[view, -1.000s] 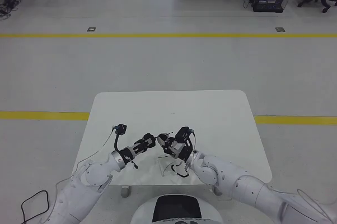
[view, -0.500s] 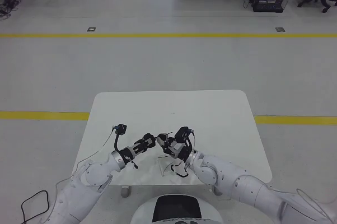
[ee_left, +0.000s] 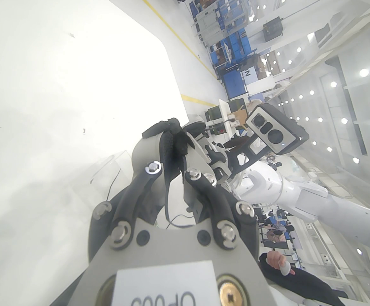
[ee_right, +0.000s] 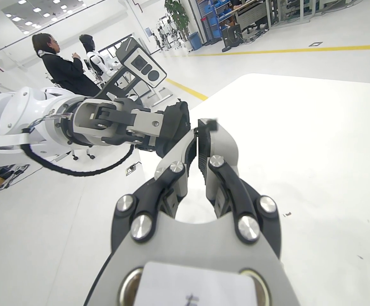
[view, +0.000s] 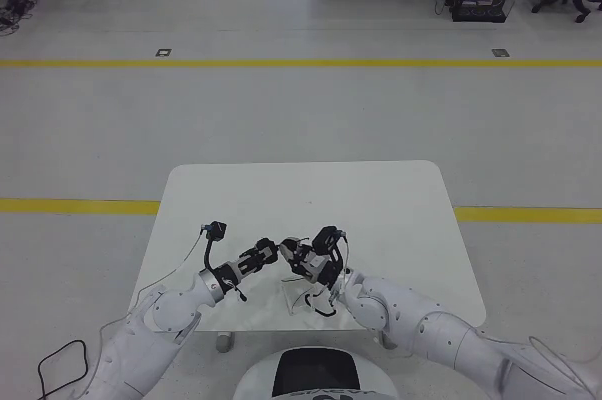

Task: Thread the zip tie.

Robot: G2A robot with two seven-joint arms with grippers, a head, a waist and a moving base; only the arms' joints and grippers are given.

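Observation:
Over the front middle of the white table (view: 381,200) my two grippers meet tip to tip. My right gripper (ee_right: 198,143) is shut, and the small black head of the zip tie (ee_right: 212,124) sticks out at its fingertips. My left gripper (ee_left: 172,148) is also shut. A thin black strip of the zip tie (ee_left: 167,197) runs back from between its pads and curls toward the wrist. From above, the left gripper (view: 269,249) and right gripper (view: 297,256) almost touch. The tie itself is too thin to make out there.
A clear plastic stand (view: 301,300) sits on the table just in front of the grippers, with a thin black strand (ee_left: 113,181) inside it. The table's front edge is close in front of the stand. The far half of the table is bare.

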